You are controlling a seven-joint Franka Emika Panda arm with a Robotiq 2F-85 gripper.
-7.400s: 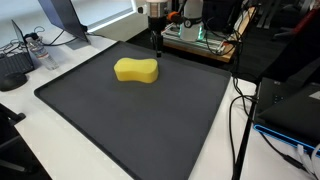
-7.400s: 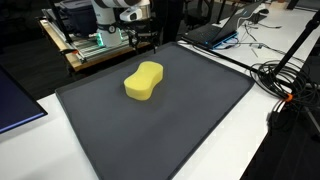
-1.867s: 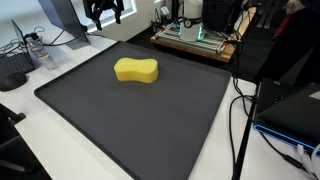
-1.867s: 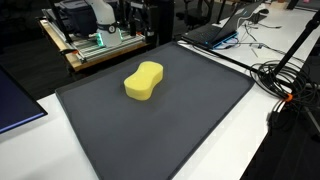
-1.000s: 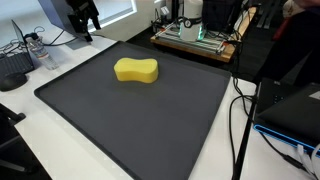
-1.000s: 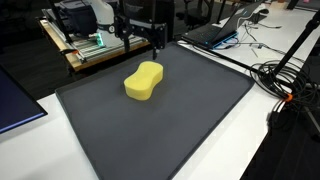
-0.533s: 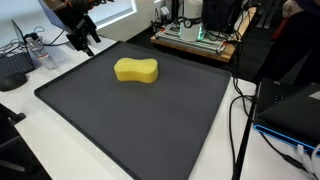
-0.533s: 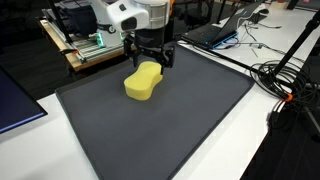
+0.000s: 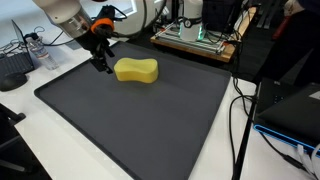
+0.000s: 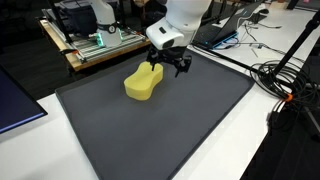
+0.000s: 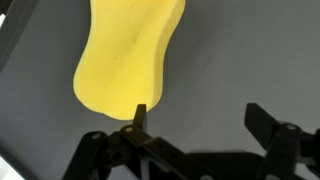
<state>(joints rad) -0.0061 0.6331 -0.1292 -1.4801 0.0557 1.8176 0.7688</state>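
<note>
the gripper (image 10: 168,68) hovers over the far half of the black mat (image 10: 170,125), jaws spread wide, where the yellow sponge (image 10: 144,81) lies flat, seemingly a touch off-centre, so it should line up across the narrow waist before dropping.

sponge (image 9: 136,69) | yellow, peanut-shaped | lying flat | on dark mat (image 9: 130,115), toward far edge

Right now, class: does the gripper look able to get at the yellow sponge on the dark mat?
Probably yes. The gripper hangs open beside the yellow sponge, which lies alone on the dark mat, with nothing between them. It sits off to the sponge's side, so a small sideways shift seems needed.
</note>
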